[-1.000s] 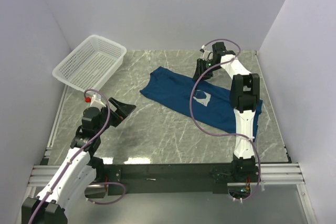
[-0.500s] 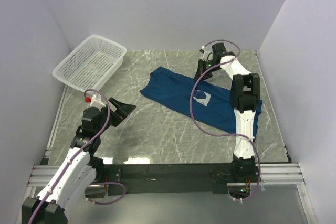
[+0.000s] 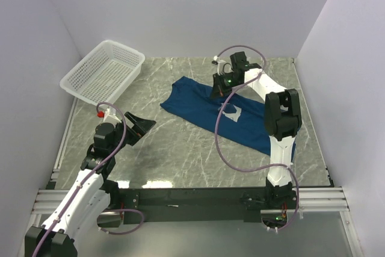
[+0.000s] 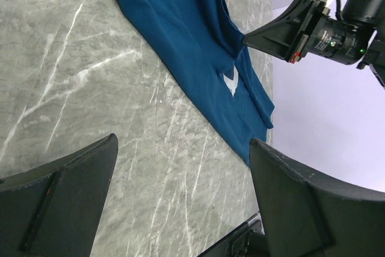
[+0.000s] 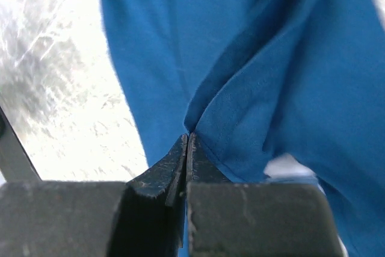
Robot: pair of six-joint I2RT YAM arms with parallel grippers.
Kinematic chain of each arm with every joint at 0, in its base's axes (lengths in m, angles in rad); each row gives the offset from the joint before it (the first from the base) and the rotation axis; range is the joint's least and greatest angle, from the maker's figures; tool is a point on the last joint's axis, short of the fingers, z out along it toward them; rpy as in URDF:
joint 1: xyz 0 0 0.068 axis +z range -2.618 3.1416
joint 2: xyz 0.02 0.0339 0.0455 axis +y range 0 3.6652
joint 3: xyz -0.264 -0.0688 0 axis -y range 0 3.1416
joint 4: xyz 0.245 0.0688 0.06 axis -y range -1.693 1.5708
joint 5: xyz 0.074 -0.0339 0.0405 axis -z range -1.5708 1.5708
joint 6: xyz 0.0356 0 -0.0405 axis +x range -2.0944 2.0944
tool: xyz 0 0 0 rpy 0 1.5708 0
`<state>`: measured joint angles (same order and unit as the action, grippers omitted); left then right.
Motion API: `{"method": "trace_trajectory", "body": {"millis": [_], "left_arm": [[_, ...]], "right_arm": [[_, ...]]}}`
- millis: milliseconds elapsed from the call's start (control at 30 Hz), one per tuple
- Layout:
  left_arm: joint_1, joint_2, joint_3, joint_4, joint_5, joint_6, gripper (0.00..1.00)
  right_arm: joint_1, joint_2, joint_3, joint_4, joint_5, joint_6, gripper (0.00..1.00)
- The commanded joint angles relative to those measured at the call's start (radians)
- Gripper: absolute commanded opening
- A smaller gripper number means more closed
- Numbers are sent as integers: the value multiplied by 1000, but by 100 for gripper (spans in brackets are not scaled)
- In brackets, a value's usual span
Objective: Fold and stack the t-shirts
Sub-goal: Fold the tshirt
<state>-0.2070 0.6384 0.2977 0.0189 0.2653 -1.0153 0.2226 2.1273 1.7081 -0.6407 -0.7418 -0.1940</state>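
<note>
Work looks barely begun. The dark blue cotton t-shirt (image 3: 192, 103) lies mostly flat on the grey marble worktop (image 3: 180, 154), right of the middle. The right claw (image 5: 187, 139) is clenched on a fold of it; the left claw (image 4: 181, 142) gapes, holding nothing. Folding and stacking are left to do.

White arms (image 3: 75, 194); black joints (image 3: 280, 112); purple cables (image 3: 217, 139)

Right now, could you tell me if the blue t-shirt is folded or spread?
Partly folded: the t-shirt lies as a narrow strip; the right gripper pinches it.
</note>
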Motion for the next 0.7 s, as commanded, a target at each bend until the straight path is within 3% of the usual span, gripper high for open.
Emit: {"method": "trace_trajectory", "body": {"millis": [0,433,500,600,667], "left_arm": [[3,-3,14,32,18,9,95],[3,17,9,61,26,7,95],[3,18,11,61,28,7,95],[1,17,11,59,28,7,95],[3,11,11,55,29,7,96]], "right_arm": [[34,-58,-18,26,7,-87,0],[67,-122,-117,-31,114,-286,2],[66,-115,-99,-53,108,-300,7],[64,-118,-77,-57,95,-273,35],[69,-127,-55,-51,84,-259,41]]}}
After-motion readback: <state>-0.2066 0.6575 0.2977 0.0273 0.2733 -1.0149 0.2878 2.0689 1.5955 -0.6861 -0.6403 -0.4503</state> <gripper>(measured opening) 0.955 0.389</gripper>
